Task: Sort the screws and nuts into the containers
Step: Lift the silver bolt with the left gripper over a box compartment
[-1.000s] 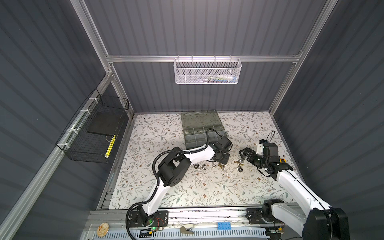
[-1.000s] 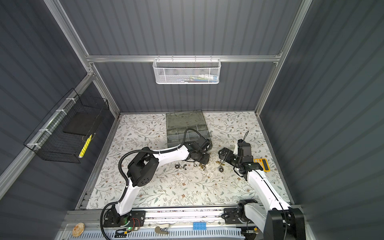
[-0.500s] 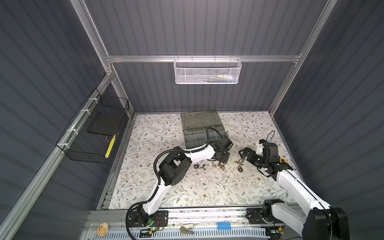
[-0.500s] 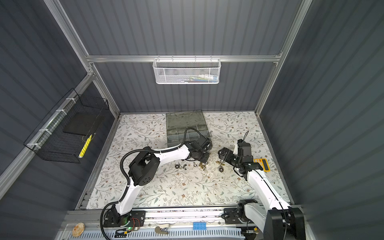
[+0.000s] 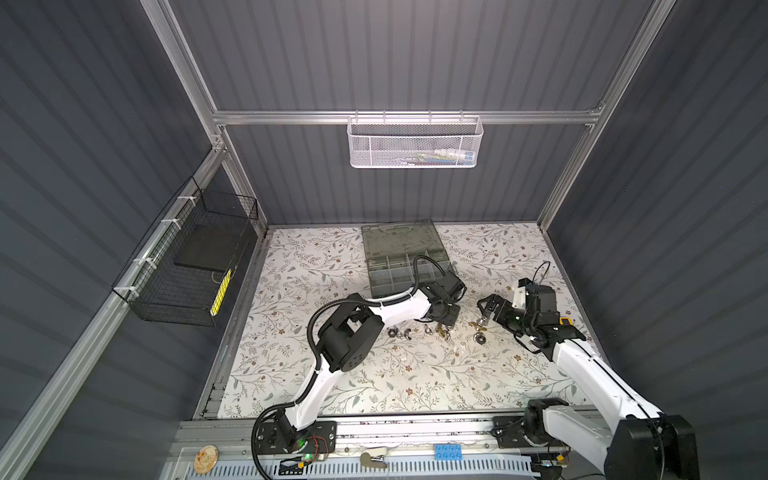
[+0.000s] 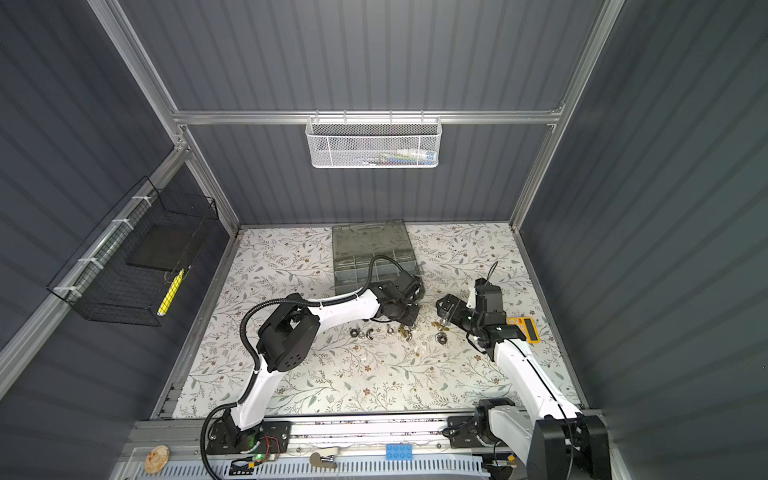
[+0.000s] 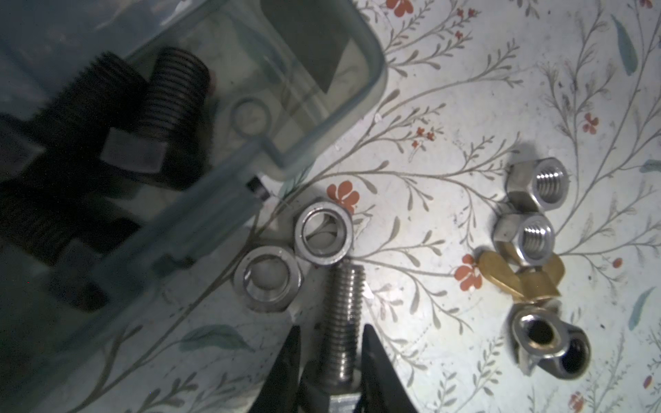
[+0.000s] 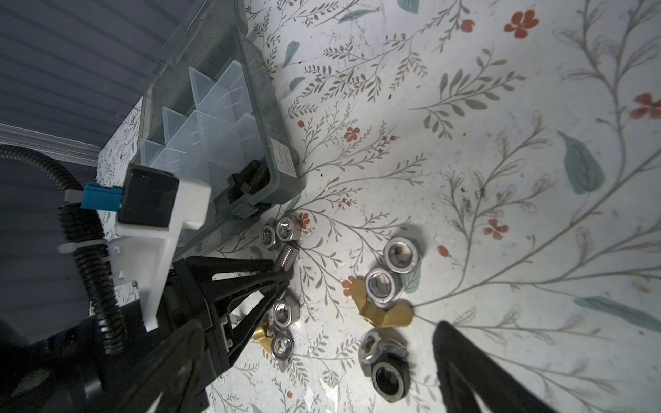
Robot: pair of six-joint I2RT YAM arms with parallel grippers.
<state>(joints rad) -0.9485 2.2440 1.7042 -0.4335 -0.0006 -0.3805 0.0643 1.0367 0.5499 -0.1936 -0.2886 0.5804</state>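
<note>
- The left fingers (image 5: 446, 320) are narrow, closed on the silver screw (image 7: 343, 314), with one finger on each side of its threaded shank.
- The screw lies on the table (image 5: 415, 374), just off the near right corner of the organiser case (image 5: 397, 241).
- The case's rounded corner wall stands close beside the left fingers. Two silver nuts (image 7: 323, 232) lie touching each other between that wall and the screw's tip.
- Black bolts (image 7: 153, 118) lie in the corner compartment behind that wall.
- The case's lid is folded back toward the back wall, and its far edge is near the table's back edge.
- The right fingers (image 5: 488, 306) are spread wide and hold nothing, low over the right end of the fasteners.
- In the right wrist view a brass wing nut (image 8: 382, 311), some hex nuts and a black nut (image 8: 388, 380) lie in the gap between the right fingers.
- The two sets of fingers are near each other, parted by a narrow strip of table with a few fasteners on it.
- The loose screws and nuts (image 6: 399, 330) form a ragged row across the table's middle, in front of the case and well apart from every table edge.
- A broad stretch of floral table lies open between that row and the front rail (image 5: 415, 428), and on both sides of the case toward the side walls.
- A yellow device (image 6: 525, 328) lies by the table's right edge, just beside the right arm.
- The white mesh basket (image 5: 413, 143) and the black wire basket (image 5: 187, 266) hang on the walls above the table.
</note>
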